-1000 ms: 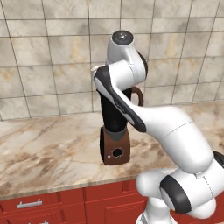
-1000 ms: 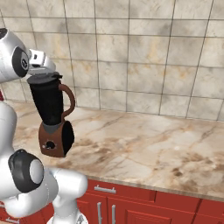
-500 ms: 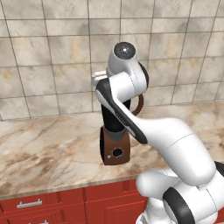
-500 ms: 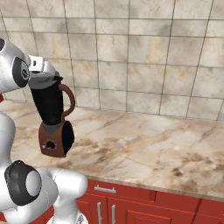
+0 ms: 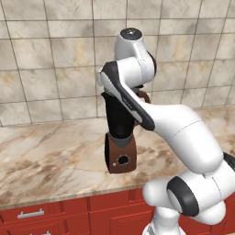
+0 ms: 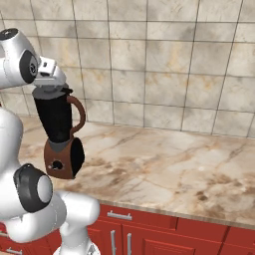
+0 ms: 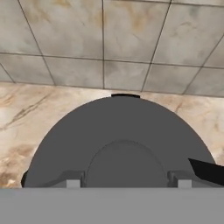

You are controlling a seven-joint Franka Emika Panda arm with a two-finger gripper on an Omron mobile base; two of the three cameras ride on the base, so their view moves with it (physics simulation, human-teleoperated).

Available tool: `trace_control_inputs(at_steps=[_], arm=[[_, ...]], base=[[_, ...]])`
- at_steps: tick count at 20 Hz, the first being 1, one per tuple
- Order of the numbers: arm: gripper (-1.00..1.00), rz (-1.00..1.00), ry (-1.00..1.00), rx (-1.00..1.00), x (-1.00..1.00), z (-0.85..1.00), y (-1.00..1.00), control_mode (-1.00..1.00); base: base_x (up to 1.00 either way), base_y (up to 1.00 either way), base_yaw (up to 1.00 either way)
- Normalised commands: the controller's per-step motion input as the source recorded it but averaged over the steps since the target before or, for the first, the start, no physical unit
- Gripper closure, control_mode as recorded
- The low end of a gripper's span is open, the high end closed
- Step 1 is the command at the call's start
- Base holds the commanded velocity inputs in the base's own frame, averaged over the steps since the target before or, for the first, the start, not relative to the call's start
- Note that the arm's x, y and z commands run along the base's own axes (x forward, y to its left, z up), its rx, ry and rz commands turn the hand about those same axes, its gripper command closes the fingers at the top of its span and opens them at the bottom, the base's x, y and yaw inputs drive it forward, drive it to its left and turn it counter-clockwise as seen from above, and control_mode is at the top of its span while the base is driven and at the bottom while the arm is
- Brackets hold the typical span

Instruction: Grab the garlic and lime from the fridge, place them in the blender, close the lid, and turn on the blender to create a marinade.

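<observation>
The blender (image 6: 59,124) stands on the marble counter, with a tall black jar, a curved reddish-brown handle (image 6: 78,115) and a brown base with a round dial (image 5: 122,160). My gripper (image 6: 51,85) hangs straight above the jar's mouth. In the hand view the round dark grey lid (image 7: 122,131) covers the jar, and my gripper (image 7: 125,179) is shut on its raised knob, a fingertip (image 7: 73,179) at each side. Whether the lid is fully seated on the rim I cannot tell. The garlic, the lime and the fridge are out of view.
A beige tiled wall (image 6: 164,60) backs the marble counter (image 6: 174,169). Red cabinet fronts with metal handles (image 6: 122,215) run below the counter edge. The counter stretches free to the right of the blender.
The arm's upper links have swung a little to the right while the hand stays over the jar. The blender has not moved, and the fingers' spacing is unchanged.
</observation>
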Motion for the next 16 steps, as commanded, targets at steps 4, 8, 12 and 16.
trace_control_inputs(at_steps=[4, 8, 12, 16], arm=[[1.00, 0.00, 0.18, -0.03, 0.02, -0.27, 0.06, -1.00], [1.00, 0.00, 0.08, -0.01, -0.02, -0.11, 0.04, -1.00], [1.00, 0.00, 0.02, -0.01, -0.05, -0.10, 0.03, -1.00], [1.00, 0.00, 0.00, 0.00, -0.16, -0.01, 0.02, -1.00]], base=[[0.00, 0.00, 0.00], [0.00, 0.00, 0.00], [0.00, 0.00, 0.00], [0.00, 0.00, 0.00]])
